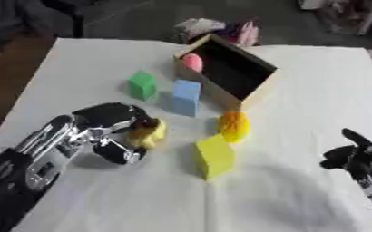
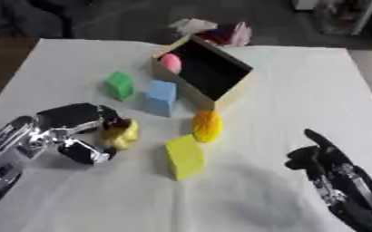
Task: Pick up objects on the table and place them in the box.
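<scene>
My left hand (image 1: 110, 122) reaches in from the lower left and curls around a small yellow object (image 1: 149, 133) on the white table (image 1: 300, 90). A yellow block (image 1: 215, 156) stands just right of it, with an orange-yellow round object (image 1: 234, 125) behind that. A blue block (image 1: 186, 97) and a green block (image 1: 142, 84) stand further back. The wooden box (image 1: 252, 93) lies tilted at the back with a pink object (image 1: 192, 62) inside its left end. My right hand (image 2: 320, 156) rests at the lower right, fingers up, holding nothing.
Past the table's far edge, behind the box, lies a heap of pink and white things (image 1: 221, 29). Brown wood runs along the left edge of the table.
</scene>
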Controlling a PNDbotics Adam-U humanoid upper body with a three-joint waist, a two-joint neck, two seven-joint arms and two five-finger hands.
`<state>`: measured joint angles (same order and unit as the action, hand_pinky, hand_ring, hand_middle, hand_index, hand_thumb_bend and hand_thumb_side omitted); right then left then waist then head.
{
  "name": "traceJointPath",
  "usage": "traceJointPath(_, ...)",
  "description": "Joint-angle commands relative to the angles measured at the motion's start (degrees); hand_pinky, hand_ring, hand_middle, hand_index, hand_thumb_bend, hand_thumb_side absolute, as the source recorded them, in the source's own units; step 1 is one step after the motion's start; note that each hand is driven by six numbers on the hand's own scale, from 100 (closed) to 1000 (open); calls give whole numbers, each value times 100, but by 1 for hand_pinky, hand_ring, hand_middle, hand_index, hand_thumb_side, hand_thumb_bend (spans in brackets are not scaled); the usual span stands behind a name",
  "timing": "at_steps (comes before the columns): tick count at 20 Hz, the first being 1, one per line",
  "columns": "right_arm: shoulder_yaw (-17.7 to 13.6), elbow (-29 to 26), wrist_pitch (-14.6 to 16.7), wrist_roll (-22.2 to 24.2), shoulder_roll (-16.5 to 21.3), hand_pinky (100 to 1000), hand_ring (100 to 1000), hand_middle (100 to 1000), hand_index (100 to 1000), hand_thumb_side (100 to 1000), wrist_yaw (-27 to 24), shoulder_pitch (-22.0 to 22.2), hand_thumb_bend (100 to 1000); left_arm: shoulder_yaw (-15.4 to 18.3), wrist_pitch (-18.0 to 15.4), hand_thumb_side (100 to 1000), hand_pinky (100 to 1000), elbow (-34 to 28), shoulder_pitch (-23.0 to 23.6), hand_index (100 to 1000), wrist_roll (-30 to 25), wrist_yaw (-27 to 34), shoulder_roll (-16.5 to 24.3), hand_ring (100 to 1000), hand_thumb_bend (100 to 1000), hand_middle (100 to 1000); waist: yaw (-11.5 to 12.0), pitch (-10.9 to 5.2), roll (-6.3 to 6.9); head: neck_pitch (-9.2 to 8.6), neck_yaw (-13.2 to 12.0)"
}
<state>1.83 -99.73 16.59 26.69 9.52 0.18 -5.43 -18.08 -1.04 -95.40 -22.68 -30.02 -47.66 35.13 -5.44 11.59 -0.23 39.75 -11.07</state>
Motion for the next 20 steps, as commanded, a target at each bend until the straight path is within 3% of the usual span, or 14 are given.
traceJointPath(1, 7, -68, -11, 7, 99, 715, 680, 680, 1000, 643, 21, -17, 100, -21, 15, 318, 756, 111, -118, 843, 276, -261, 8, 660, 240, 697, -6, -69, 4, -14, -23)
traceJointPath(8, 2, -70, -13, 7, 98, 715, 680, 680, 1000, 645, 30, -9, 100, -94, -36, 319, 737, 487, -185, 821, 885, -685, -111, 628, 239, 663, -19, -66, -4, -20, -25)
traceJointPath(9, -1, -67, -17, 6, 96, 715, 680, 680, 1000, 647, 33, 0, 100, -42, -9, 280, 633, 456, -209, 690, 935, -703, -135, 486, 123, 493, -7, -65, -2, -10, -15)
traceJointPath(10, -1, -67, -20, 7, 94, 715, 680, 680, 1000, 647, 37, 2, 100, 29, 57, 280, 633, 402, -207, 690, 1013, -710, -149, 486, 123, 493, -7, -61, 1, -6, -15)
traceJointPath(12, -2, -67, -25, 9, 91, 715, 679, 680, 1000, 647, 46, 6, 100, 121, 232, 258, 562, 275, -188, 594, 1198, -670, -159, 397, 100, 391, -9, -60, 6, -7, -9)
traceJointPath(16, -12, -70, -31, 5, 86, 715, 679, 680, 1000, 647, 59, 11, 100, 312, 573, 246, 500, -60, -157, 495, 1563, -464, -158, 312, 100, 290, -6, -63, 5, -18, 17)
traceJointPath(20, -23, -72, -37, -8, 89, 715, 679, 680, 1000, 650, 73, 18, 100, 483, 739, 244, 493, -620, -97, 474, 1946, -196, -23, 291, 100, 265, 4, -64, 12, -15, 46)
